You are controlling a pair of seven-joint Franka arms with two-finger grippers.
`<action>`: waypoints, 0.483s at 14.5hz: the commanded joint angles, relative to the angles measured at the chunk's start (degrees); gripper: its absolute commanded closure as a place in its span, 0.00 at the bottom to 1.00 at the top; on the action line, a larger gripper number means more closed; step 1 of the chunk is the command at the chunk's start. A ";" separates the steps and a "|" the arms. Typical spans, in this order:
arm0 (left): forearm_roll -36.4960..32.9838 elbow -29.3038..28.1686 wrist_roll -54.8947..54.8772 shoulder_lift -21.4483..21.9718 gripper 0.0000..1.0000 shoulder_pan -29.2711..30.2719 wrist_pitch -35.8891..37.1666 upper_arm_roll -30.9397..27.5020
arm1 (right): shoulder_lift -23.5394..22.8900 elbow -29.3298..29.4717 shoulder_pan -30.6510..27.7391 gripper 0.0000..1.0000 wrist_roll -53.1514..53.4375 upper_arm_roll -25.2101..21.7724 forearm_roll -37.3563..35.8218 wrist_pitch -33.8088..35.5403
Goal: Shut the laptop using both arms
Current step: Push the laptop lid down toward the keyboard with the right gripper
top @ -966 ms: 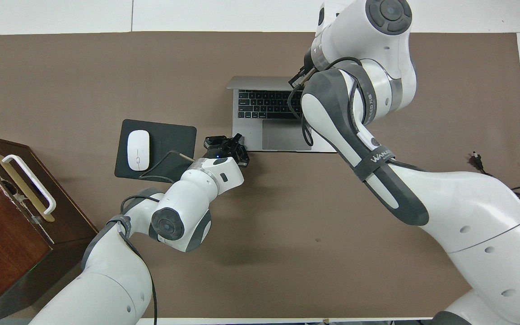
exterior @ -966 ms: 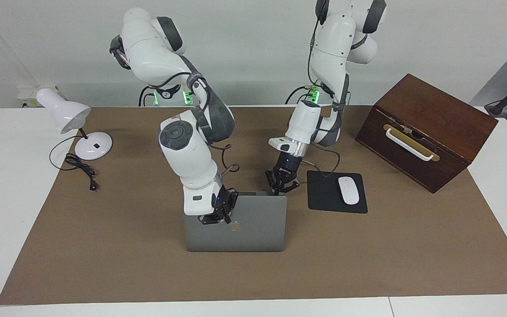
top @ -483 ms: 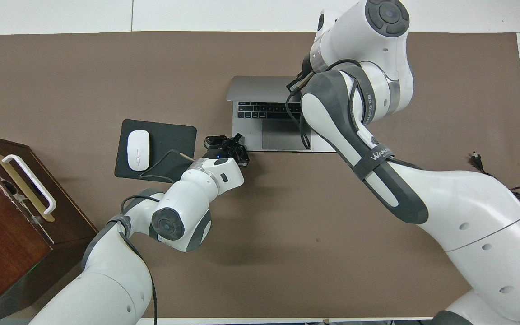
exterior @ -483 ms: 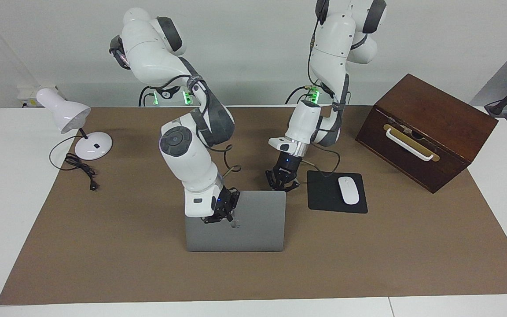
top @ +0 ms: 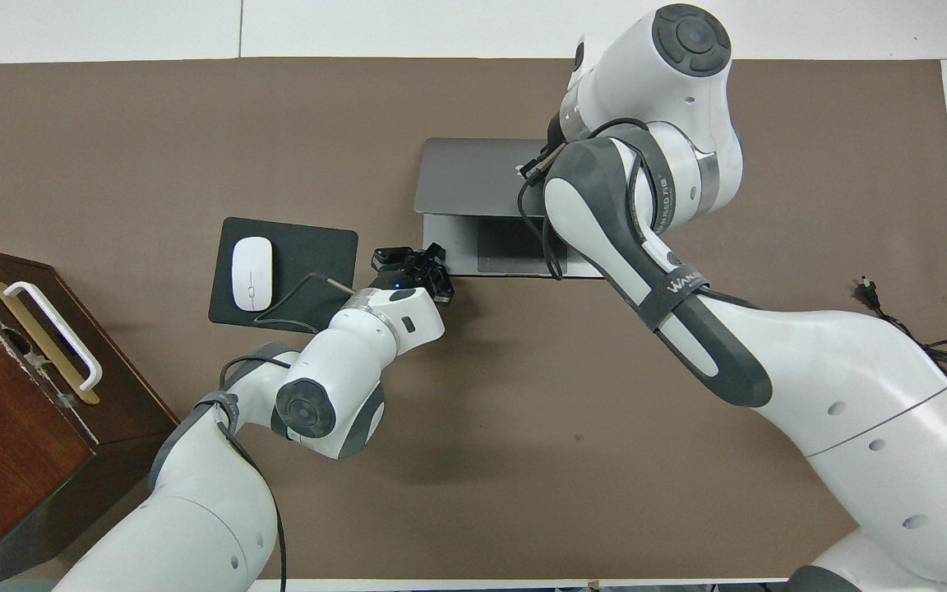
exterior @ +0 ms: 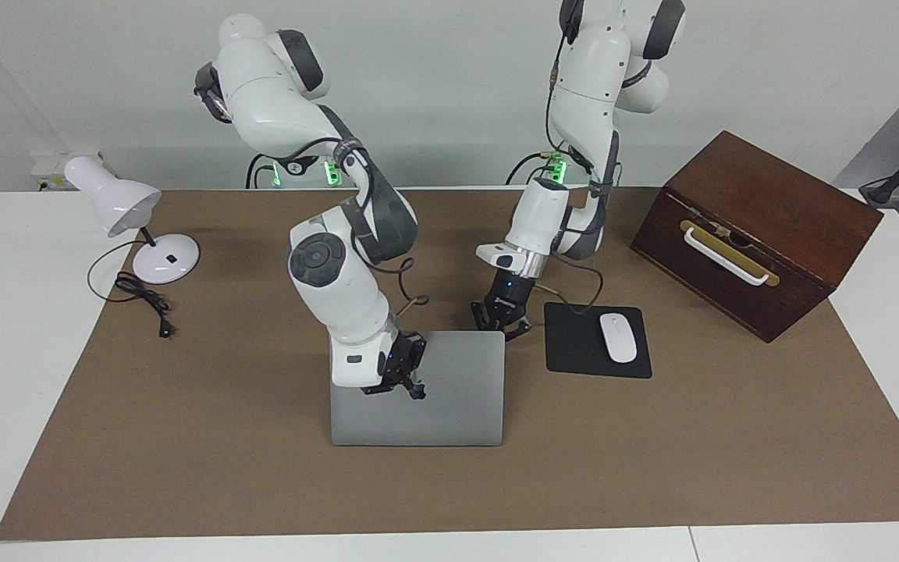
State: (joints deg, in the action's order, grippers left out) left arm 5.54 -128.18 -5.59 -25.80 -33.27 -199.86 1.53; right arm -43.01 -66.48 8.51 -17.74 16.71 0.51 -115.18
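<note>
The silver-grey laptop (exterior: 449, 398) lies mid-table with its lid tilted low over the base. In the overhead view the lid (top: 465, 173) covers the keyboard and only the palm rest and trackpad (top: 506, 247) show. My right gripper (exterior: 399, 384) rests on the outside of the lid, over where the logo sits; in the overhead view its own arm hides it. My left gripper (exterior: 501, 321) is open and low at the corner of the laptop's base nearest the robots, toward the left arm's end, and it also shows in the overhead view (top: 412, 265).
A black mouse pad (exterior: 574, 351) with a white mouse (exterior: 618, 337) lies beside the laptop toward the left arm's end. A brown wooden box (exterior: 754, 234) stands at that end. A white desk lamp (exterior: 118, 204) and its cord (exterior: 141, 297) are at the right arm's end.
My right gripper has pushed the lid down toward the robots; the keyboard, visible before, is now covered. The left gripper has stayed at the base's corner.
</note>
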 commanded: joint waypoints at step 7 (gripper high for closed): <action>-1.15 0.04 -1.71 -2.15 1.00 0.05 -0.88 -0.56 | 0.74 -4.89 -0.78 1.00 0.77 0.52 0.98 -1.80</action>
State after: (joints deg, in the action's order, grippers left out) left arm 5.52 -128.18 -6.63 -25.82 -33.27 -199.92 1.53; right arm -43.04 -69.08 8.52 -17.73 16.71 0.51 -115.54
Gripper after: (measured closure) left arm 0.991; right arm 0.991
